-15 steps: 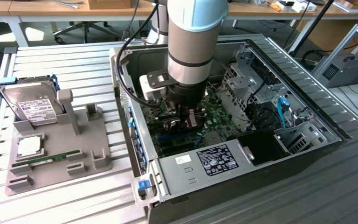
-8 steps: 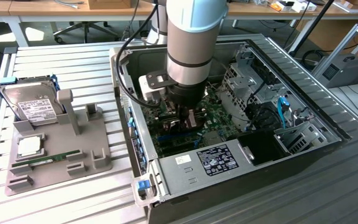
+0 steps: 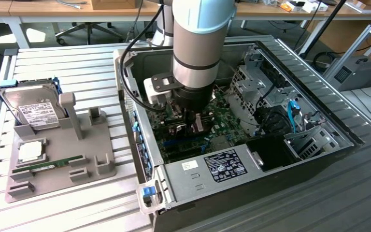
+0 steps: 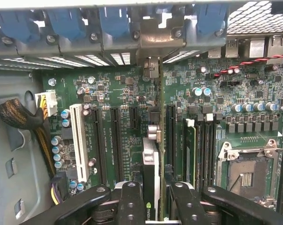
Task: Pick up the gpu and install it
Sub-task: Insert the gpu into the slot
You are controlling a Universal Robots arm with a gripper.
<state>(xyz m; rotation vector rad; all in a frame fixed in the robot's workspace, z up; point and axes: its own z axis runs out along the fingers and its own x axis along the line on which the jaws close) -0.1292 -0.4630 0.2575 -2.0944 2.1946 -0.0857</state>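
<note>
Gripper (image 4: 151, 199) clamped on gpu (image 4: 150, 164). It's held edge-on above the motherboard (image 4: 108, 84) slots, bracket end toward the case (image 3: 126, 77) rear wall. Stiff, light, fragile (grip board edges, not fan).

Slatted metal table (image 3: 63, 58) with grey parts holder (image 3: 53, 187) beside open computer case (image 3: 192, 189).

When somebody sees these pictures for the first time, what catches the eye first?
The thick grey robot arm, its end inside the open computer case in the middle of the exterior view, strikes first. In the wrist view its gripper clasps the gpu edge-on in front of the green motherboard. On the exterior view's left, a hard drive stands in a grey fixture.
</note>
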